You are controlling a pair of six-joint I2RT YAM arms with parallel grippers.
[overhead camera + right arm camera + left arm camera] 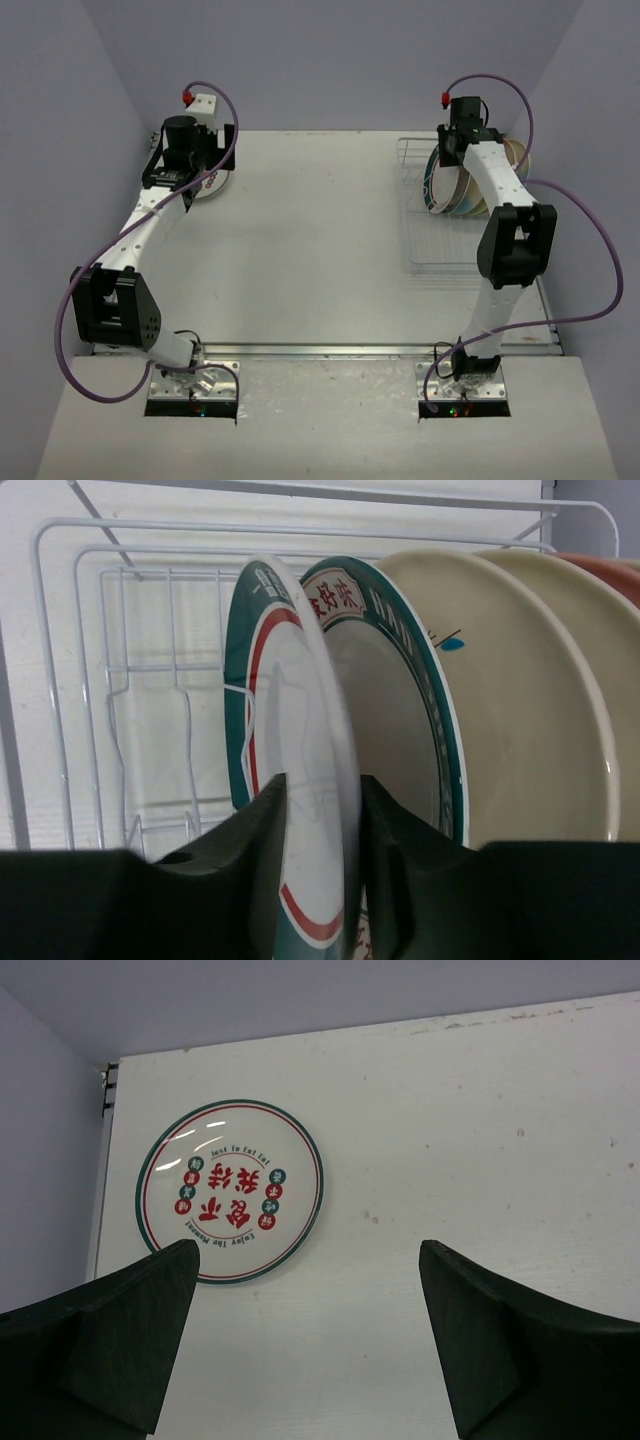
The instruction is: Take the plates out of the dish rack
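Note:
A white plate with a green rim, red ring and red characters (230,1190) (214,184) lies flat on the table at the far left, partly under my left arm. My left gripper (308,1250) hovers open just in front of it, holding nothing. In the dish rack (428,235) at the far right, several plates stand on edge. My right gripper (322,785) is shut on the foremost one, a white plate with a green rim and red ring (300,680). Behind it stand another green-rimmed plate (400,710), two cream ones (520,700) and a pinkish one (612,575).
The rack's white wire rails (60,680) rise to the left of and behind the gripped plate, with free slots on that side. Purple walls close in the table on the left, back and right. Purple cables loop off both arms.

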